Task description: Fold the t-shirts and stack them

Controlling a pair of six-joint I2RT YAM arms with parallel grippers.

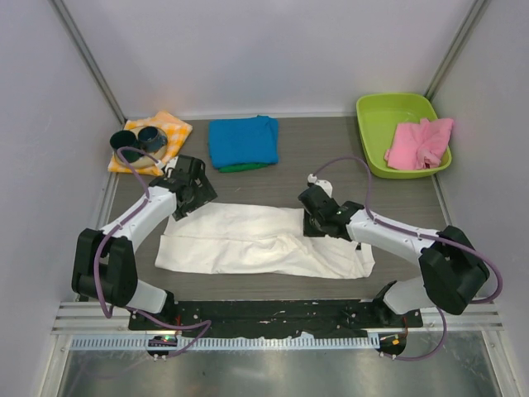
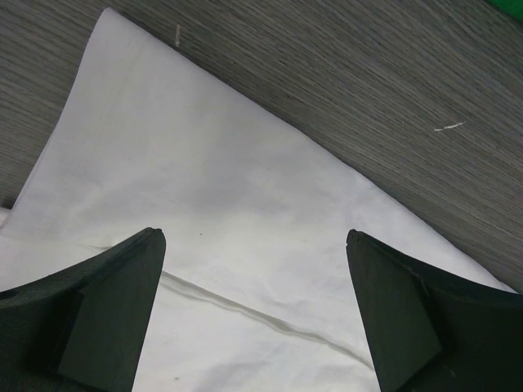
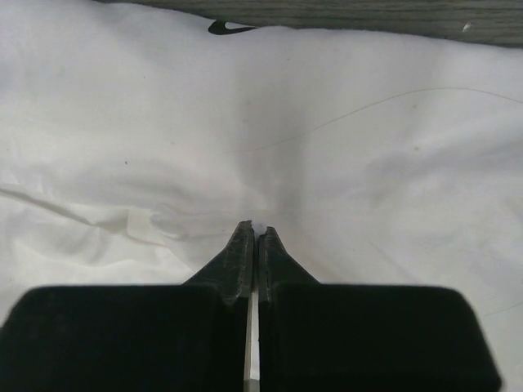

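Table: from my remote seat, the grey wood-grain table (image 1: 285,186) fills the overhead view, with both arm bases at its near edge

White t-shirt: the white t-shirt (image 1: 248,240) (image 2: 245,163) (image 3: 368,147) lies spread on the near middle of the table, longer from left to right, creased and rumpled, with an arm on either side

Left arm: the left arm (image 1: 140,215) reaches from the near-left base to the shirt's far-left corner

Right arm: the right arm (image 1: 388,236) stretches in from the near right to the shirt's far edge, right of middle

Green bin: a lime green bin (image 1: 372,107) sits in the far-right corner

Blue t-shirt: the blue t-shirt (image 1: 242,141) lies folded at the far middle of the table, well apart from the white one

Checked cloth: an orange-and-white checked cloth (image 1: 169,128) lies in the far-left corner

Pink cloth: a pink cloth (image 1: 421,142) is bunched in the bin and hangs over its right rim

Green t-shirt: I see only a sliver of the green t-shirt (image 1: 240,168) under the blue one's near edge

Dark round objects: two dark round objects (image 1: 139,139) rest on the checked cloth's left side

Left gripper: the left gripper (image 1: 188,194) (image 2: 253,235) hangs over the shirt's corner with its jaws spread wide and nothing between them; whether it touches the cloth I cannot tell

Right gripper: the right gripper (image 1: 314,227) (image 3: 257,227) has its jaws pressed together on a small nip of the white t-shirt, and the fabric puckers toward the tips
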